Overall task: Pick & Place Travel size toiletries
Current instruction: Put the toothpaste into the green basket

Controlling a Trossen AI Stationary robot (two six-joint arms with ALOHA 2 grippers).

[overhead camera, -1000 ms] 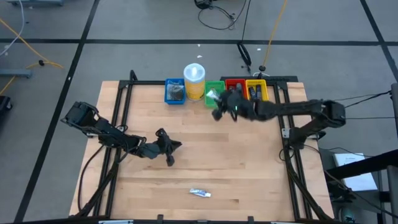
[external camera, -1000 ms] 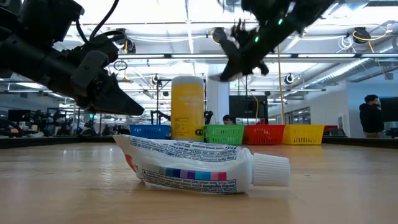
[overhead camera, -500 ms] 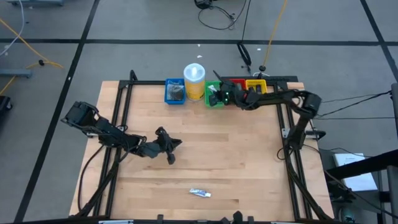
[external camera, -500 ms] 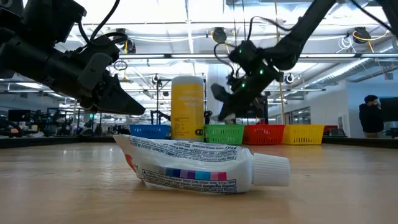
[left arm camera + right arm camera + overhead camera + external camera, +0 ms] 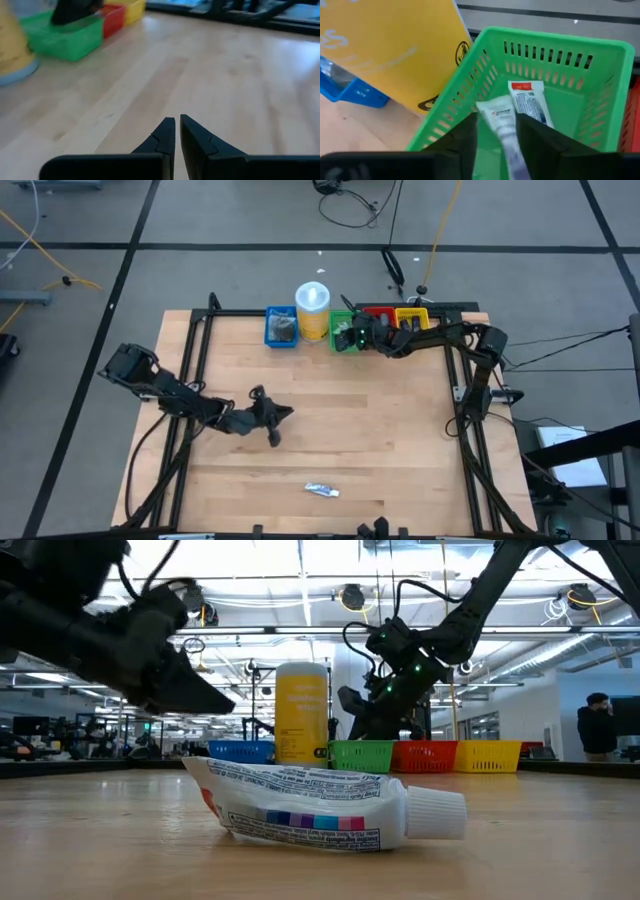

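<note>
Releasing a white tube (image 5: 502,127) — right gripper (image 5: 497,131) over green bin (image 5: 600,50) | left gripper (image 5: 177,131) closed, idle

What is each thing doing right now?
Right tool: opening to release a tube, over the green bin.
Green bin: another tube lies inside.
Left tool: shut, empty, above the table.
Toothpaste tube: lying flat, cap on.
Yellow cylinder: upright.

Wooden table (image 5: 400,440): toothpaste tube (image 5: 322,490), far-edge bins (image 5: 281,328), yellow cylinder (image 5: 312,312).
</note>
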